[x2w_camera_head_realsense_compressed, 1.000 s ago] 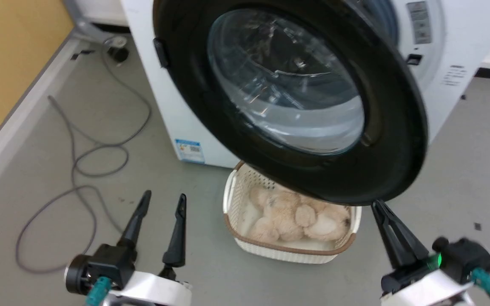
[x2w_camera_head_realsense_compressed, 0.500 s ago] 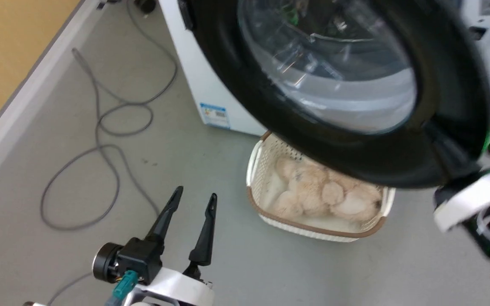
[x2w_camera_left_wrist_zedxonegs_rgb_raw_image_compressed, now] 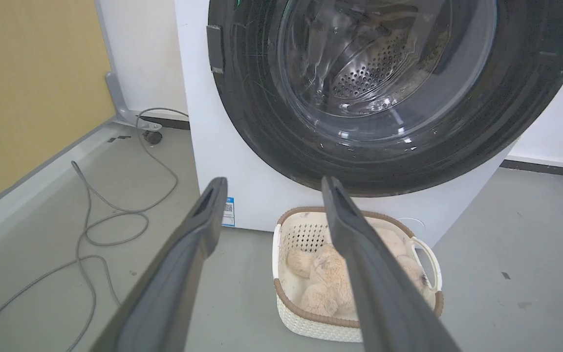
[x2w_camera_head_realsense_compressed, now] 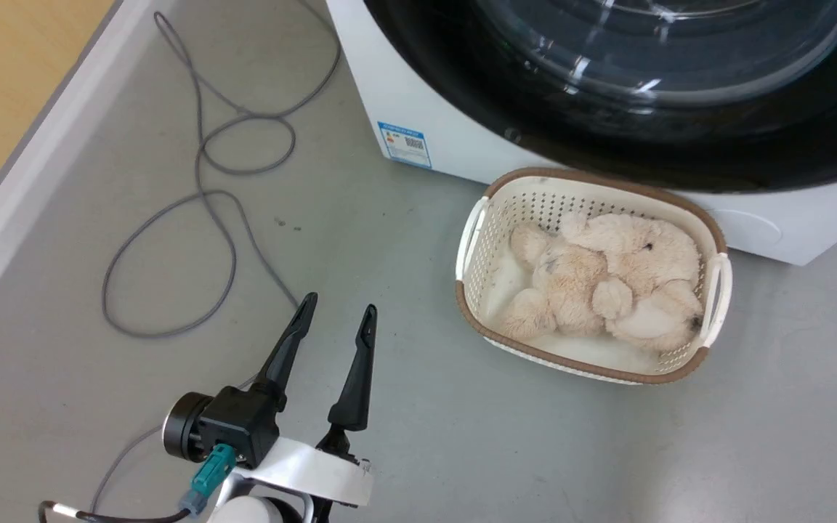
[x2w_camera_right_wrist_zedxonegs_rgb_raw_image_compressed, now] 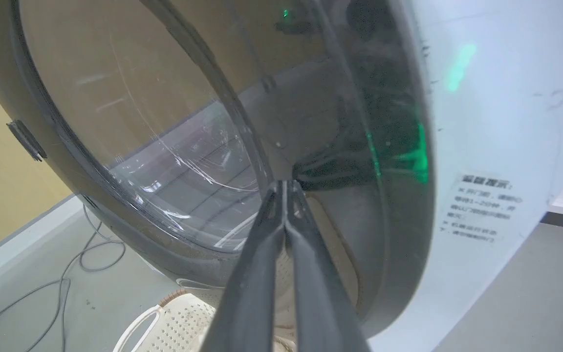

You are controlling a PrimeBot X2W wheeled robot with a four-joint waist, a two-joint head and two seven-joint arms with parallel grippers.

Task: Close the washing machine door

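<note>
The washing machine door (x2w_camera_head_realsense_compressed: 607, 145), black-rimmed with a clear glass bowl, lies close against the white washing machine (x2w_camera_head_realsense_compressed: 426, 94); whether it is latched cannot be told. In the left wrist view the door (x2w_camera_left_wrist_zedxonegs_rgb_raw_image_compressed: 262, 127) fronts the machine (x2w_camera_left_wrist_zedxonegs_rgb_raw_image_compressed: 198, 146), with the steel drum visible through the glass. My right gripper (x2w_camera_right_wrist_zedxonegs_rgb_raw_image_compressed: 284, 185) is shut, empty, with its tips against the door's glossy face (x2w_camera_right_wrist_zedxonegs_rgb_raw_image_compressed: 130, 122) near the rim, beside the machine's white front (x2w_camera_right_wrist_zedxonegs_rgb_raw_image_compressed: 506, 122). My left gripper (x2w_camera_head_realsense_compressed: 338, 303) hangs open above the floor, left of the basket; its fingertips (x2w_camera_left_wrist_zedxonegs_rgb_raw_image_compressed: 272, 182) are well short of the door.
A white woven basket (x2w_camera_head_realsense_compressed: 720, 280) of plush toys stands on the grey floor just below the door, also seen as the basket (x2w_camera_left_wrist_zedxonegs_rgb_raw_image_compressed: 281, 293). A grey cable (x2w_camera_head_realsense_compressed: 200, 196) loops across the floor at left. A yellow wall (x2w_camera_head_realsense_compressed: 11, 80) with a pale skirting runs along the left.
The door has swung in toward the machine, pushed by my right gripper, which moved out of the head view. The head camera has tilted down. My left gripper stays open.
</note>
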